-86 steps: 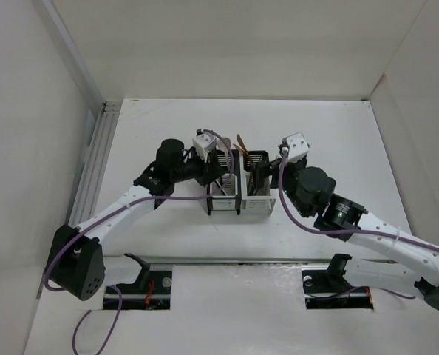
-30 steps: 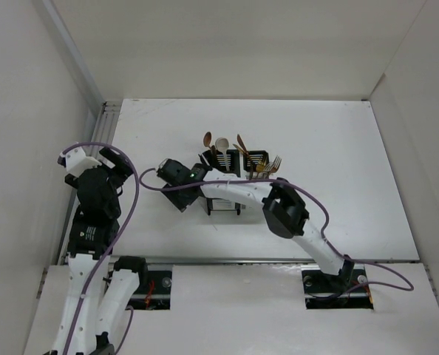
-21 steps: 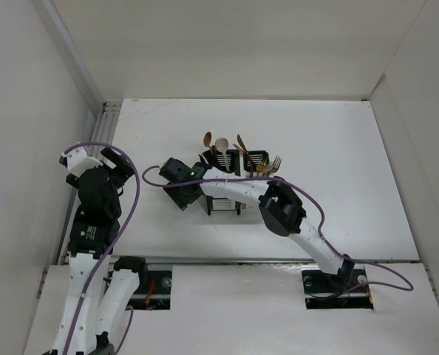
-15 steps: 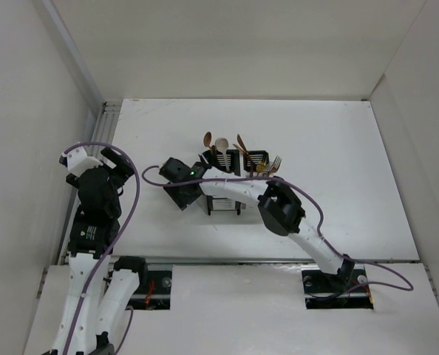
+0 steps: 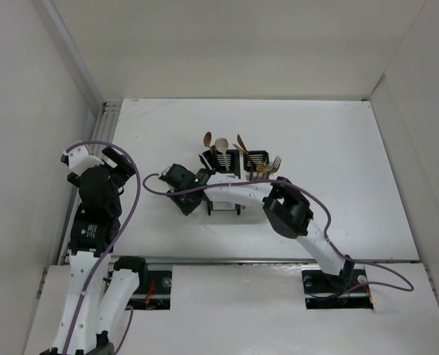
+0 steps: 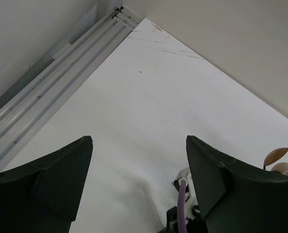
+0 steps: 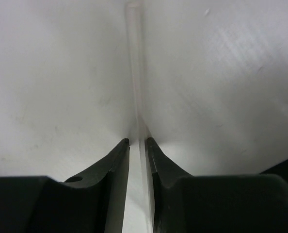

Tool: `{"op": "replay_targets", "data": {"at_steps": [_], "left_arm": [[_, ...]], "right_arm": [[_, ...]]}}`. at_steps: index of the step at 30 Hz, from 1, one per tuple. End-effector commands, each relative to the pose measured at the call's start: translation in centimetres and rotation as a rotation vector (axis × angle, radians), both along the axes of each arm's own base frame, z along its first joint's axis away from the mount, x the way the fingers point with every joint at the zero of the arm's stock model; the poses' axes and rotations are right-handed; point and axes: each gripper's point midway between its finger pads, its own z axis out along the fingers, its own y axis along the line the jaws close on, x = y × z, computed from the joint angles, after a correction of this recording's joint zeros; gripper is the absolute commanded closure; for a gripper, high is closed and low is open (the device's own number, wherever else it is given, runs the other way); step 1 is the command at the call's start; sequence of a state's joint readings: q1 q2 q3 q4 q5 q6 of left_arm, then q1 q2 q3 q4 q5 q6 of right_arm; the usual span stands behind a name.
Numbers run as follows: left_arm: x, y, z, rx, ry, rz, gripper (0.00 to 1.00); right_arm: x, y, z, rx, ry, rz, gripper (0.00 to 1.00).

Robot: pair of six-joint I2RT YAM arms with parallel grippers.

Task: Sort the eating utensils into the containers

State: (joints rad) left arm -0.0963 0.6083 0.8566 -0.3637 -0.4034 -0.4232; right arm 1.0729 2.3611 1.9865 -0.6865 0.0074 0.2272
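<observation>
Right claw stands open around 1 pale chopstick, its length running straight ahead between the fingers. The caddy sits just beside, rightward (left claw gapes empty, well apart).

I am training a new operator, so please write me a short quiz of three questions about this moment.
1. True or false: the left pincer is open and holds nothing.
2. Which one has its open fingers around the pale stick? A) left pincer B) right pincer
3. Fill in the missing word: in the top view, the right pincer is to the ____ of the caddy.
Key: 1 true; 2 B; 3 left.
</observation>
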Motion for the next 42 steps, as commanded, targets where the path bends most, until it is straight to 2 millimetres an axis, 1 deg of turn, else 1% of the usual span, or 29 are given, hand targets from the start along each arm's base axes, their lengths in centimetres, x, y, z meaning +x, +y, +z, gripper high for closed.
{"op": "replay_targets", "data": {"at_steps": [1, 2, 4, 6, 8, 10, 11, 12, 15, 17, 19, 20, 21, 23, 24, 25, 26, 27, 28, 29, 30, 31, 32, 35, 36, 38, 39, 40, 42], "left_arm": [[0.5, -0.1, 0.4, 0.005, -0.029, -0.007, 0.24], [0.6, -0.3, 0.4, 0.01, -0.025, -0.022, 0.24], [0.6, -0.3, 0.6, 0.018, -0.031, -0.024, 0.24], [0.7, -0.2, 0.8, 0.027, -0.037, -0.026, 0.24], [0.7, -0.4, 0.8, 0.025, -0.037, -0.037, 0.24], [0.9, -0.7, 1.0, 0.039, -0.039, -0.062, 0.24], [0.9, -0.9, 1.0, 0.037, -0.039, -0.071, 0.24], [0.9, -1.0, 0.9, 0.05, -0.034, -0.083, 0.24], [0.8, -1.2, 1.3, 0.076, -0.045, -0.111, 0.23], [0.6, -1.7, 1.6, 0.118, -0.044, -0.161, 0.23], [-0.2, -2.3, 2.8, 0.168, -0.089, -0.216, 0.22], [-0.4, -2.7, 3.1, 0.207, -0.105, -0.256, 0.22], [-1.3, -4.0, 4.7, 0.331, -0.162, -0.374, 0.22], [-2.3, -5.9, 4.5, 0.507, -0.198, -0.533, 0.26], [-3.8, -8.6, 4.3, 0.61, -0.235, -0.725, 0.26], [-5.4, -9.1, 4.5, 0.856, -0.272, -0.808, 0.26], [-6.3, -9.9, 3.7, 0.944, -0.275, -0.885, 0.26], [-7.8, -10.9, 1.5, 0.979, -0.227, -1.01, 0.21], [-8.6, -11.0, 0.7, 1.027, -0.2, -1.065, 0.2], [-9.1, -11.0, 0.8, 1.144, -0.182, -1.115, 0.19], [-9.7, -11.1, -0.1, 1.166, -0.14, -1.176, 0.18], [-11.1, -11.2, -2.3, 1.136, -0.053, -1.279, 0.16], [-11.2, -11.2, -2.4, 1.133, -0.011, -1.318, 0.16], [-11.6, -11.2, -3.5, 1.096, 0.078, -1.413, 0.16], [-11.4, -11.3, -2.9, 1.1, 0.072, -1.409, 0.16], [-11.3, -11.8, -2.2, 1.064, 0.056, -1.423, 0.18], [-11.0, -12.1, -0.8, 1.053, 0.023, -1.409, 0.18], [-11.2, -12.4, 0.4, 1.036, -0.012, -1.398, 0.19], [-11.4, -13.6, 3.3, 0.959, -0.118, -1.373, 0.19]], "right_arm": [[-3.3, -1.7, -1.2, -0.069, 0.041, 0.052, 0.73], [-3.4, -1.9, -0.7, -0.06, 0.036, 0.052, 0.73], [-5.0, -3.0, -1.7, -0.092, 0.052, 0.07, 0.71], [-5.0, -3.1, -1.0, -0.068, 0.044, 0.062, 0.68], [-5.8, -3.8, -1.9, -0.091, 0.045, 0.058, 0.68], [-5.8, -3.4, -1.3, -0.08, 0.018, 0.059, 0.74], [-5.8, -3.5, -2.0, -0.094, 0.025, 0.059, 0.77], [-5.9, -3.7, -3.0, -0.112, 0.033, 0.059, 0.86], [-5.6, -3.1, -3.2, -0.103, 0.029, 0.059, 1.0], [-5.6, -3.0, -3.6, -0.1, 0.027, 0.059, 1.0], [-5.4, -2.7, -2.3, -0.068, 0.007, 0.067, 1.0], [-5.3, -2.6, -1.8, -0.055, -0.005, 0.078, 1.0], [-5.3, -2.8, -1.6, -0.049, -0.013, 0.086, 1.0], [-4.9, -2.2, 0.4, -0.001, -0.051, 0.088, 1.0], [-4.6, -2.4, 0.4, -0.009, -0.066, 0.091, 1.0], [-4.8, -2.2, 0.9, 0.003, -0.062, 0.11, 1.0], [-4.9, -1.8, 1.5, 0.013, -0.063, 0.129, 0.87], [-4.9, -1.4, 2.0, 0.027, -0.067, 0.15, 0.74], [-5.3, -1.2, 2.2, 0.036, -0.045, 0.165, 0.62], [-5.3, -1.1, 3.0, 0.051, -0.053, 0.165, 0.48], [-5.1, -0.7, 4.1, 0.081, -0.07, 0.164, 0.42], [-5.1, -0.7, 4.8, 0.099, -0.079, 0.164, 0.36], [-4.9, -0.7, 5.7, 0.115, -0.098, 0.158, 0.35], [-4.8, -1.0, 10.1, 0.188, -0.142, 0.14, 0.33], [-5.0, -1.3, 12.6, 0.233, -0.16, 0.131, 0.32], [-5.3, -2.1, 14.5, 0.264, -0.176, 0.13, 0.25], [-5.6, -2.6, 15.2, 0.274, -0.181, 0.13, 0.25], [-6.0, -3.5, 17.2, 0.3, -0.187, 0.121, 0.24], [-6.6, -4.3, 18.9, 0.332, -0.19, 0.119, 0.09]]}}
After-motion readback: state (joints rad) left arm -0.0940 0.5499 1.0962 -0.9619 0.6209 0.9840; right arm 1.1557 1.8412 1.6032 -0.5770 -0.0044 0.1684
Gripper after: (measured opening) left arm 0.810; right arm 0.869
